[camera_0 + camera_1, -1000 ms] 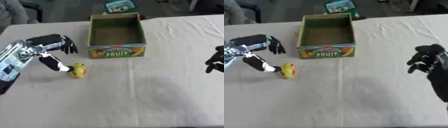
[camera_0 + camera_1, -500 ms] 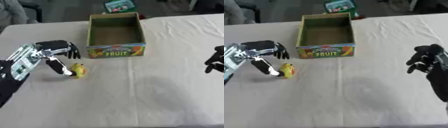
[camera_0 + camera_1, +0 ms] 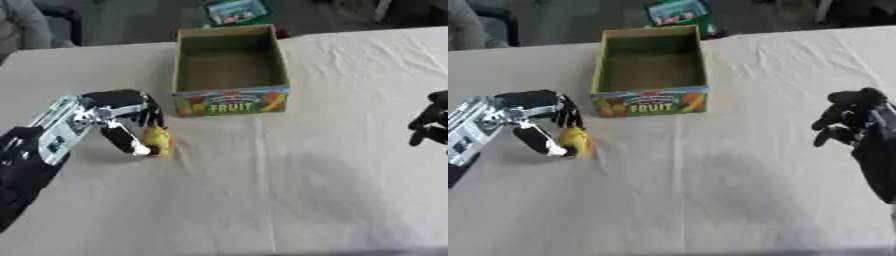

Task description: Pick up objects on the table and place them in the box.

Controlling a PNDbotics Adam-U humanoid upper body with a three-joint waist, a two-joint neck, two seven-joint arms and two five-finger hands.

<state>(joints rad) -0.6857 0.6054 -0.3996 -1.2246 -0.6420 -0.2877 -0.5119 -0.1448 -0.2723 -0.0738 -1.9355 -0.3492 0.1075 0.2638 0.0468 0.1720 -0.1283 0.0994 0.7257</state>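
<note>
Left hand (image 3: 122,112) is down on the counter (image 3: 289,190) near its left edge, fingers and thumb curled around a small yellow object (image 3: 157,141), thumb on the near-left side and fingers draped over the top from the far side. The yellow piece sits on the cloth, just in front of the box's near-left corner, and whether it is lifted off the surface cannot be told.

The box (image 3: 229,65) stands toward the far edge of the counter, a little left of centre, open at the top, its inside walls green and its bottom brown. The front panel facing the camera carries fruit pictures and the word FRUIT.

Over at the right edge, the right hand (image 3: 852,117) hangs above the counter, well apart from box and yellow object, fingers bent downward with nothing in them.

Beyond the far edge, behind the box, lies a green printed packet (image 3: 234,10) on the floor.
</note>
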